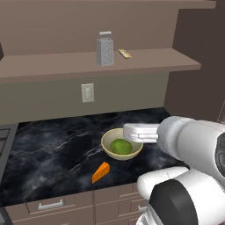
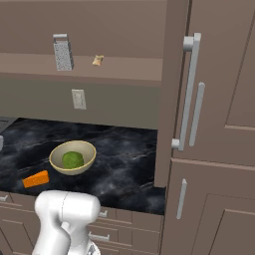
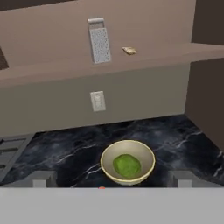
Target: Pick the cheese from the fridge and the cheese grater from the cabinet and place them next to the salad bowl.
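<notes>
Nearest me on the dark marble desk (image 1: pixel 52 149) lies the cheese (image 1: pixel 101 172), an orange wedge just beside the salad bowl (image 1: pixel 121 143) on its near-left side. I judge that half of the job done: the wedge is out of the fridge and set down where it belongs.

The bowl is cream-coloured and holds a single green mound of salad (image 1: pixel 121 146) in its middle; nothing else is in it. My end effector (image 3: pixel 111 178) has its two fingertips (image 3: pixel 40 179) well apart with nothing between them, looking over the bowl toward the back wall.

Farther back and higher up, the cabinet (image 1: pixel 132 61) runs along the wall as a long brown shelf board. The cheese grater (image 1: pixel 105 51) stands upright on it, toward the left of a small tan scrap (image 1: pixel 125 53) lying near it. That grater is what remains: I reckon I must reach up, take it from the shelf, and bring it down beside the bowl.
</notes>
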